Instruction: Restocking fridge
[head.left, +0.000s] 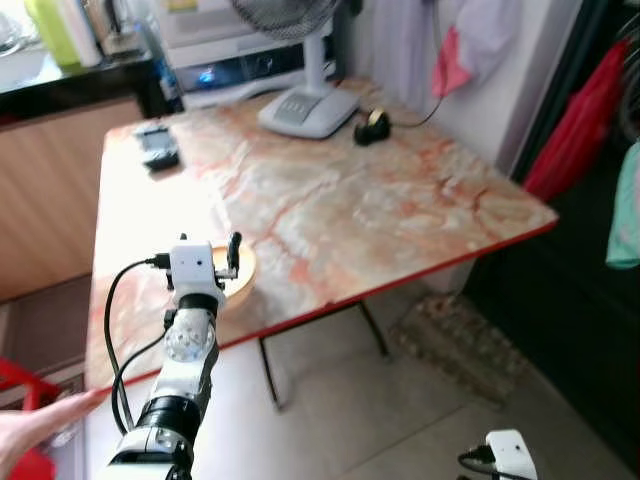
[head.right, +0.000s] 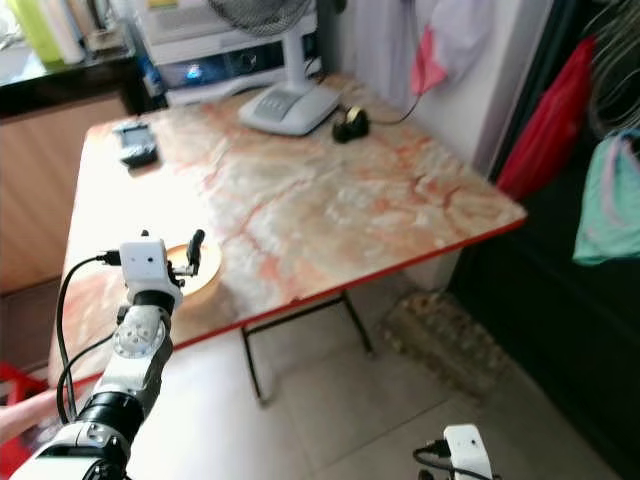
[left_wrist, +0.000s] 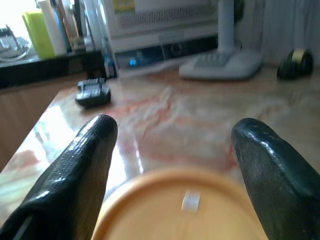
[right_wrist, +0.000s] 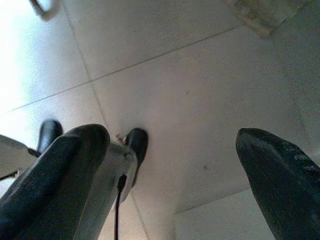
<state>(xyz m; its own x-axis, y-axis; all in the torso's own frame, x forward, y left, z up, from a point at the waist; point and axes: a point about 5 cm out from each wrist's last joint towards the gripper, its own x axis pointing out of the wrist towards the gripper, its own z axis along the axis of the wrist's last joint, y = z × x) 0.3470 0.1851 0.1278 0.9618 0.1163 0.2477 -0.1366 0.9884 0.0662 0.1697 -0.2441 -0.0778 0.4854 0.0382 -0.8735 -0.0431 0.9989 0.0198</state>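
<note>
A round orange container (head.left: 243, 276) sits on the marble-patterned table (head.left: 400, 200) near its front left edge. My left gripper (head.left: 224, 264) is held over it. In the left wrist view its two black fingers (left_wrist: 75, 170) stand wide apart, open, on either side of the orange lid (left_wrist: 180, 205), and I cannot tell whether they touch it. My right gripper (right_wrist: 172, 137) hangs low and open over the pale tiled floor (right_wrist: 190, 75), holding nothing. Its white wrist camera (head.left: 512, 452) shows at the bottom right.
A fan base (head.left: 308, 108), a black tape dispenser (head.left: 372, 126) and a black device (head.left: 158, 145) sit at the table's far side. A person's hand (head.left: 40, 425) reaches in at the lower left beside a red stool (head.left: 18, 385). A doormat (head.left: 460, 345) lies under the table's right side.
</note>
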